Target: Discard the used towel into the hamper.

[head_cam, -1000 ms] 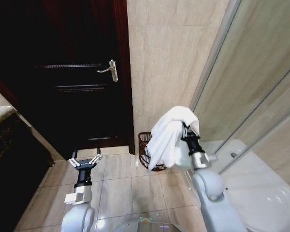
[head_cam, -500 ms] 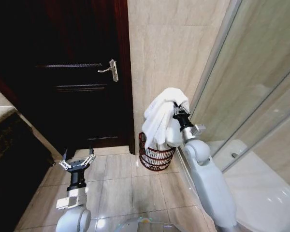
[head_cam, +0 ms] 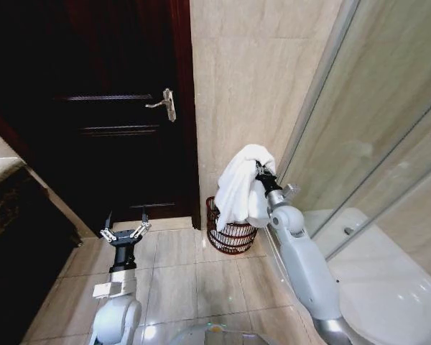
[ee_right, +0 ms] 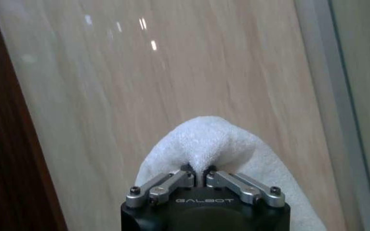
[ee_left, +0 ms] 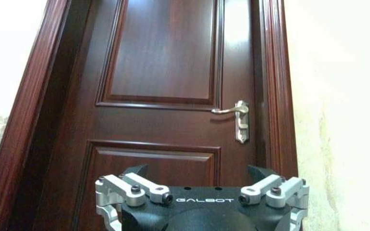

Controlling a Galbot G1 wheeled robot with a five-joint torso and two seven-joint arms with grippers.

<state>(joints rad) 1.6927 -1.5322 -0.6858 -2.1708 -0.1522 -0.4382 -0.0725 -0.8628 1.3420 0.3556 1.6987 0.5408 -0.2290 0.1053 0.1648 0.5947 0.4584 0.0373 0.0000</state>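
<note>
Two grippers show. On the left, the left gripper hangs low by the dark wooden door, spread wide and holding nothing. Next comes the small round red-brown wicker hamper on the floor. Right above it hangs the soft white towel, light and floppy, pinched at its top fold by the right gripper.

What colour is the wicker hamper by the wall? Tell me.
Dark reddish-brown: the small round open-weave wicker hamper, clearest in the head view.
</note>
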